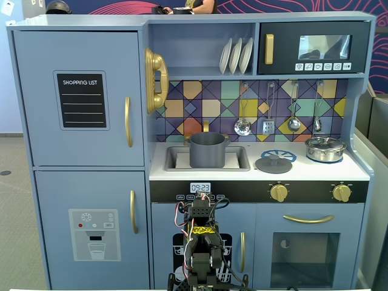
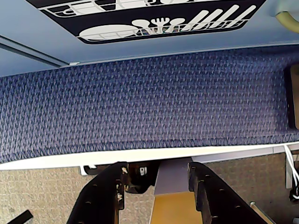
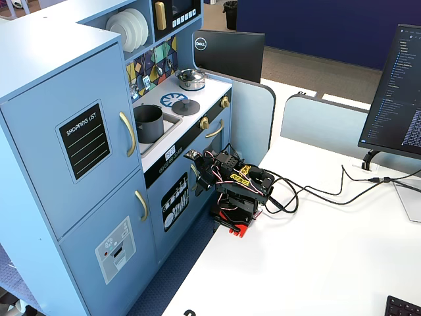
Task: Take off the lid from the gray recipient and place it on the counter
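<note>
**Lid off the gray pot, arm folded low**

From where I stood, the flat, round, matte dark gray lid [image 1: 273, 163] with its small knob lay on the white toy-kitchen counter [image 1: 260, 174], partly over the blue-and-white burner print [image 1: 282, 155]. It sat apart from the matte dark gray cylindrical pot [image 1: 207, 150], which stood open-topped in the recessed sink [image 1: 176, 160] to the left of the lid in a fixed view. In the angled fixed view the same lid [image 3: 186, 106] rested just beyond the pot [image 3: 148, 123], toward the shiny low silver pot [image 3: 191, 79], which kept its own lid on at the far end of the worktop.

The black robot arm [image 1: 200, 242] was folded down in front of the lower cabinet doors, well below the counter and touching none of the cookware. In the wrist view the black two-finger gripper [image 2: 156, 179] pointed at the blue patterned carpet [image 2: 149, 102] along the base of the kitchen; its fingers [image 2: 114, 182] were spread apart with nothing between them.
</note>
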### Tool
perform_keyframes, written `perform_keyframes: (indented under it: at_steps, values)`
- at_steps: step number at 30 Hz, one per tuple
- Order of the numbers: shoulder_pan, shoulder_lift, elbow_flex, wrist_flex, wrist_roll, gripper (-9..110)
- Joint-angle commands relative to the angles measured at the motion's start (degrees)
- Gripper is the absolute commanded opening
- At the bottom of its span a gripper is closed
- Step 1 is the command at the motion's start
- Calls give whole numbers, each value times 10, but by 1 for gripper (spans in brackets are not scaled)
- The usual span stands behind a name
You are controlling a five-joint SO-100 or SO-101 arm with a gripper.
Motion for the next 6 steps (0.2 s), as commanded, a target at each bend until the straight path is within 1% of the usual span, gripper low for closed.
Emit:
perform_keyframes:
  at_steps: [1, 6]
  values:
    - [6, -4, -1, 105, -4, 7]
    - [6, -4, -1, 105, -4, 7]
